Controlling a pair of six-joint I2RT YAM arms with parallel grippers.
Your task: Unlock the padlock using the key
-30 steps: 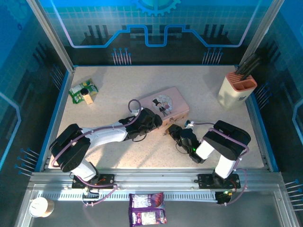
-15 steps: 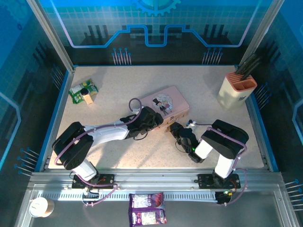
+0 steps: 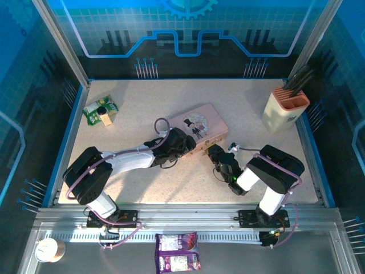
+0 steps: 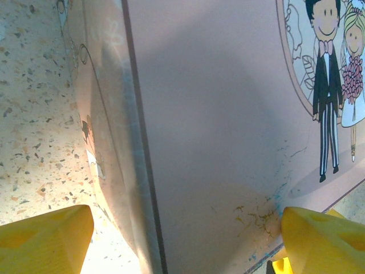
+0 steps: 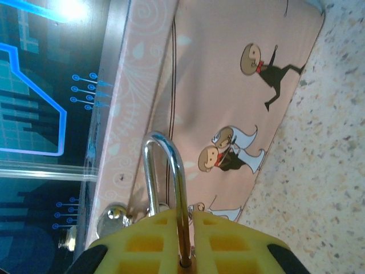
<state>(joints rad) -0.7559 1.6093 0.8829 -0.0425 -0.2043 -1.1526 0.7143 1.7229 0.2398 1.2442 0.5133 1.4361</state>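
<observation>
Pink tin (image 3: 201,124) lies mid-table, skewed, its long near edge running from 8 to 2 o'clock. My left pincer (image 3: 185,145) stands wide apart at the tin's 8 o'clock corner; in its wrist view the yellow fingertips (image 4: 43,240) sit either side of that corner edge, and I cannot tell whether they touch it. My right pincer (image 3: 215,154) is pressed up to the near edge, clamped on the padlock (image 5: 165,188): its silver shackle loops out from between my closed yellow pads (image 5: 228,240), just beside the tin's side wall. Bare table (image 3: 142,94) lies open from 10 to 1 o'clock beyond the tin, and along the 6 o'clock strip. A packet (image 3: 101,110) hugs the 10 o'clock rail and a block (image 3: 285,107) stands at 2 o'clock, both well apart from my arms.
</observation>
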